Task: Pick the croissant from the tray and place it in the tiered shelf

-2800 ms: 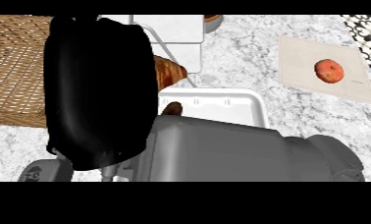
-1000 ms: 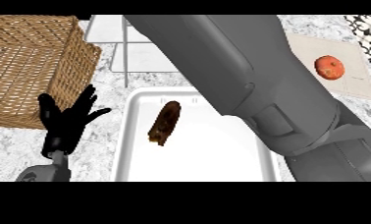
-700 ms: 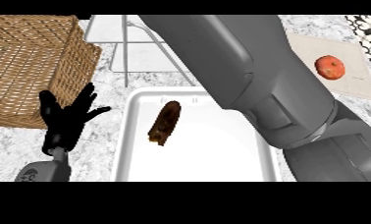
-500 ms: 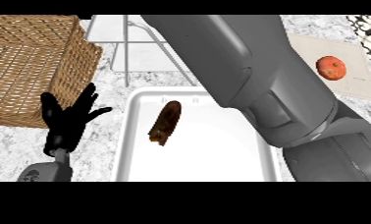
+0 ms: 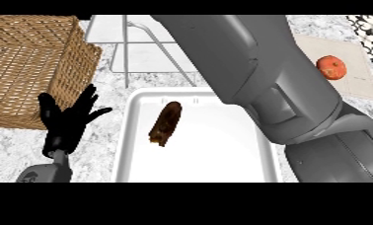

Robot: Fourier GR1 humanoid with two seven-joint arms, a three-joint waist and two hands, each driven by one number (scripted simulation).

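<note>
A dark brown piece of food lies on the white tray (image 5: 218, 162), in its upper left part. The white tiered shelf (image 5: 138, 36) stands behind the tray at the top of the view. My left hand (image 5: 67, 122) rests open, fingers up, left of the tray and apart from it. My right forearm (image 5: 262, 86) crosses the view from lower right to the top centre, over the tray's right side. The right hand itself is out of sight beyond the top of the scene.
A wicker basket (image 5: 36, 66) stands at the left, just above my left hand. At the right, a red tomato-like fruit (image 5: 331, 67) sits on a beige board (image 5: 350, 76). The counter is marbled grey.
The right arm has swung up and away from the tray, uncovering the dark brown piece of food; over the last second it barely shifts. The left hand stays at the lower left.
</note>
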